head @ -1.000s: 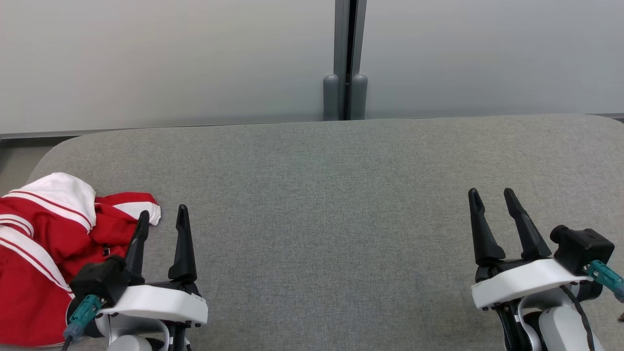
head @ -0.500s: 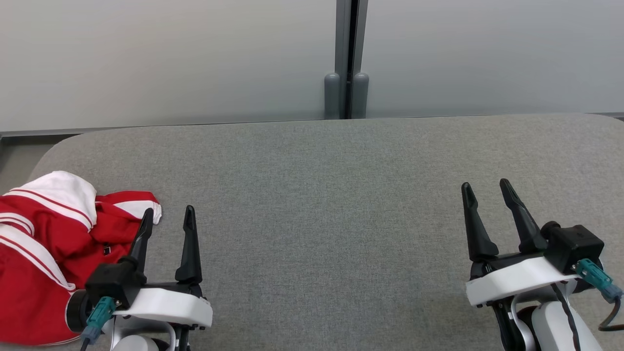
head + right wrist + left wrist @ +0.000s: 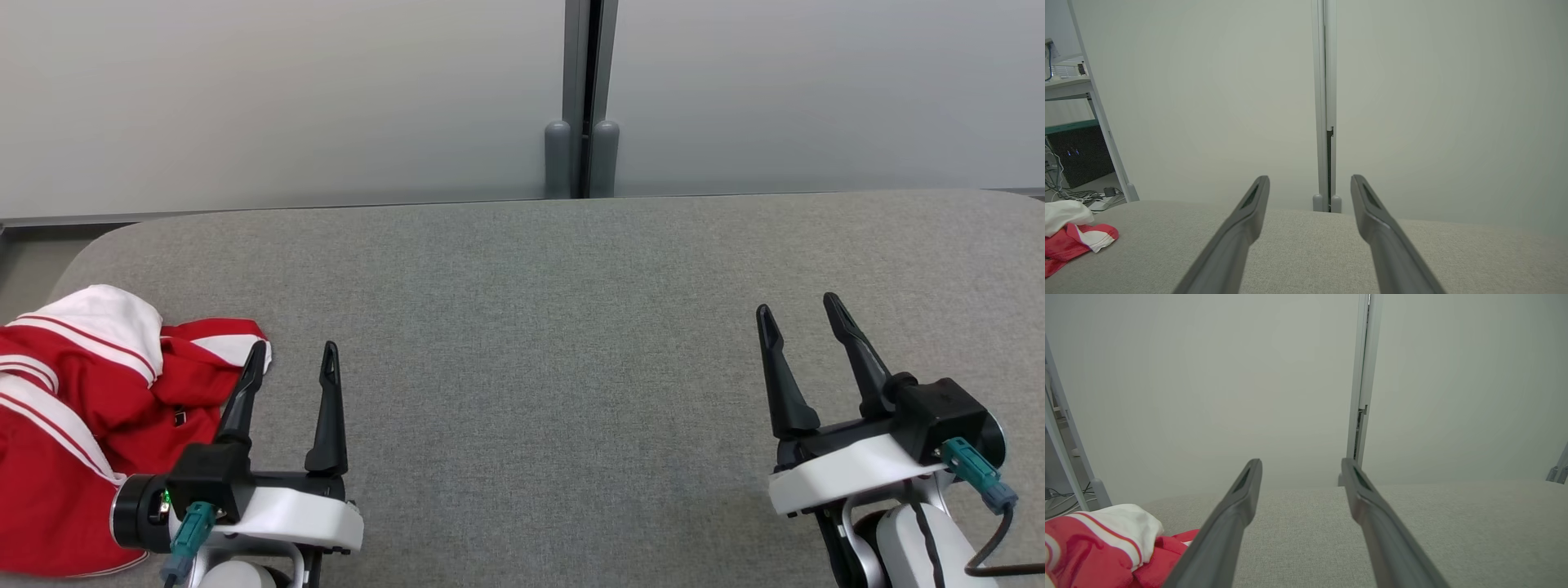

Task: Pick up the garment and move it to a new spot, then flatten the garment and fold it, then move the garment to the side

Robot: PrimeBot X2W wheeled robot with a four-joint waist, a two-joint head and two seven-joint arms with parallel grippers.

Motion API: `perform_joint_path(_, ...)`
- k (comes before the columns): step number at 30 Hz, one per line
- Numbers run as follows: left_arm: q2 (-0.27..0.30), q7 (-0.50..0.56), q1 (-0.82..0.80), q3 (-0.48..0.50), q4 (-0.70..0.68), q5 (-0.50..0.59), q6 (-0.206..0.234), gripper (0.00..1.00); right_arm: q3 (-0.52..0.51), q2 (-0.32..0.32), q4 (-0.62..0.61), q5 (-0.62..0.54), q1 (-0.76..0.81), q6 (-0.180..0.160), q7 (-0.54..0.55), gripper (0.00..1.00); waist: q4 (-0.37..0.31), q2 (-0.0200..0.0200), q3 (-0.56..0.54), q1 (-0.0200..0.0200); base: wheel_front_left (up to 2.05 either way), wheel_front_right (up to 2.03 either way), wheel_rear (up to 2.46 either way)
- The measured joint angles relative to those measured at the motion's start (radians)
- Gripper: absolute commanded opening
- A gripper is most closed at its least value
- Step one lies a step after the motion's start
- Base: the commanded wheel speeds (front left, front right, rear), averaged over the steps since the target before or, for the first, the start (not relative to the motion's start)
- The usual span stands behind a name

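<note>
Soft cloth garment (image 3: 73,408), matt woven grey table (image 3: 539,327), smooth frosted panels (image 3: 286,98)

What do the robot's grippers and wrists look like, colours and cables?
The left gripper and right gripper match: two long, tapering black jaws on a white wrist shell, with a black camera block beside it. A teal connector plugs into each block, and a dark cable trails from the right one. A small green light glows on the left wrist.

Open table (image 3: 539,367) middle, garment (image 3: 73,408) heaped left
</note>
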Motion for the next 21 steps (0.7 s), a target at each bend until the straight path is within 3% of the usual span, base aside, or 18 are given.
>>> perform_joint_path(21,0.001,-0.019,-0.001,-0.012,-0.011,0.071,0.016,1.0,0.007,0.001,-0.002,-0.068,-0.01,0.0,-0.021,1.0,0.003,0.0,-0.007,-0.0001,0.0,0.0,0.0)
